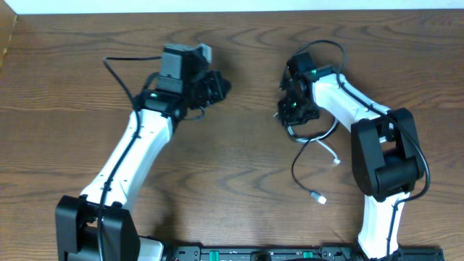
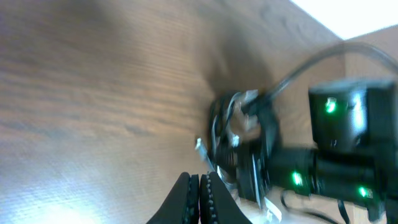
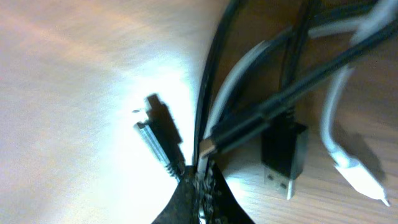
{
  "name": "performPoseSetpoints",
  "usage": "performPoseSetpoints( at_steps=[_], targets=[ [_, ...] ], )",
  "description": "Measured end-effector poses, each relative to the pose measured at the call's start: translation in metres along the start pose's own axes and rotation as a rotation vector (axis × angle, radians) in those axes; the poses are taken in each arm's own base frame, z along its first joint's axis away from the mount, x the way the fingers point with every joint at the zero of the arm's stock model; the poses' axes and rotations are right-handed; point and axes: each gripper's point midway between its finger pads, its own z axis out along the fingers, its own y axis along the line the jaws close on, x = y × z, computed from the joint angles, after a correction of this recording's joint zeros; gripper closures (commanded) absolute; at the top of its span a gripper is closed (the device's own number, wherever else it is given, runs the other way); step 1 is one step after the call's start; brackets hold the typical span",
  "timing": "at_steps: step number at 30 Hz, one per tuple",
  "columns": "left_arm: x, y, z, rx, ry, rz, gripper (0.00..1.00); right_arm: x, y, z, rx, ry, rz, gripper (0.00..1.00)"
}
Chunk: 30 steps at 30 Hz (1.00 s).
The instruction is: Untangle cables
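At the table's 3 o'clock, cables (image 3: 283, 149), black and white, lay bunched. Right gripper (image 3: 200, 177) clenched on their strands. Left gripper (image 2: 199, 186) pinched closed, empty, near 12 o'clock. Step: separating; next move probably needs a second grasp.

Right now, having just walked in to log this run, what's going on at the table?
The right gripper is pinched shut on the cables, a black cord and a white cord bunched together just above the table. Their loose ends trail across the wood toward the right arm's base. The left gripper is shut with nothing in it, clear of the bundle and pointing toward it. The two cords are not yet separated.
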Motion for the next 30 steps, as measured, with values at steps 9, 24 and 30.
performPoseSetpoints(
  at_steps=[9, 24, 30],
  targets=[
    [-0.014, -0.012, -0.025, 0.244, 0.035, 0.074, 0.92, -0.016, 0.106, -0.085, -0.618, -0.066, -0.379, 0.99],
    [0.006, -0.069, -0.046, 0.572, 0.117, 0.259, 0.69, -0.053, 0.136, -0.182, -0.734, -0.276, -0.493, 0.99],
    [0.008, -0.071, -0.046, 0.581, 0.125, 0.261, 0.66, -0.063, 0.132, -0.199, -0.715, -0.314, -0.474, 0.99]
  ],
)
